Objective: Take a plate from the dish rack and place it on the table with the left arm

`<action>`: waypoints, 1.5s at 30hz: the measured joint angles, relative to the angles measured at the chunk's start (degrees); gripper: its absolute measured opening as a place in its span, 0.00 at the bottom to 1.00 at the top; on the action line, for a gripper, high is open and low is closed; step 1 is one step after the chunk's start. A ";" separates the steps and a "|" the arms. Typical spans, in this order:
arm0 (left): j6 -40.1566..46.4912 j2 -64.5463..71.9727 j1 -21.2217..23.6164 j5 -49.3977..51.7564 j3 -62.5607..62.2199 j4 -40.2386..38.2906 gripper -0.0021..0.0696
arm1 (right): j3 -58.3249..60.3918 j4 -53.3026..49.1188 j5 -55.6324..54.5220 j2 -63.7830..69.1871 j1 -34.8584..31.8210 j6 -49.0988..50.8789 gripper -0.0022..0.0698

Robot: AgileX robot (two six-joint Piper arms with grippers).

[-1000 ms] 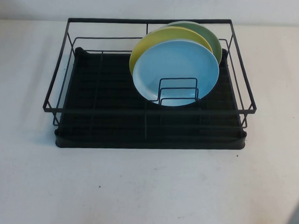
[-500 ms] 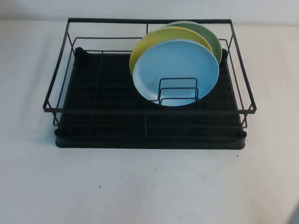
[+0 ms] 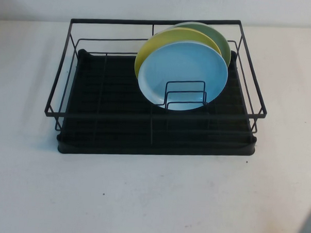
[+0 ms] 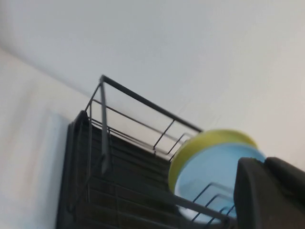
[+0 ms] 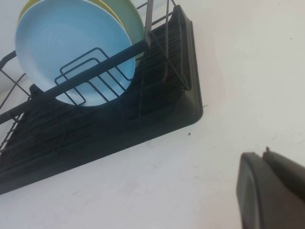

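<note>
The light blue plate (image 3: 183, 71) stands on edge in the small wire holder (image 3: 185, 94) at the right of the black dish rack (image 3: 155, 116), in front of a yellow plate (image 3: 148, 46) and a pale green plate (image 3: 221, 39). The white table (image 3: 152, 199) lies around the rack. My left gripper (image 4: 271, 195) is out of the high view; its wrist view looks over the rack (image 4: 102, 143) toward the blue plate (image 4: 209, 176) from the rack's left. My right gripper (image 5: 271, 191) hovers over the table right of the rack (image 5: 167, 109), apart from the plate (image 5: 66, 43).
The rack's raised wire rails (image 3: 154, 22) enclose the plates on all sides. A grey sliver of the right arm (image 3: 308, 229) shows at the lower right corner of the high view. Bare white table lies in front of the rack and to both sides.
A dark bit of the left arm at the high view's lower left corner has slipped out of view. The plates and rack have not moved.
</note>
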 joint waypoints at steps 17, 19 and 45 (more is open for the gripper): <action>56.81 52.10 0.00 42.93 -56.38 2.39 0.02 | 0.00 0.00 0.00 0.00 0.00 0.00 0.00; 62.04 58.91 0.00 46.61 -61.20 -0.53 0.02 | 0.00 0.00 0.00 0.00 0.00 0.00 0.00; 65.69 102.09 -17.14 50.87 -96.70 7.93 0.62 | 0.00 -0.48 0.00 0.00 0.00 0.00 0.00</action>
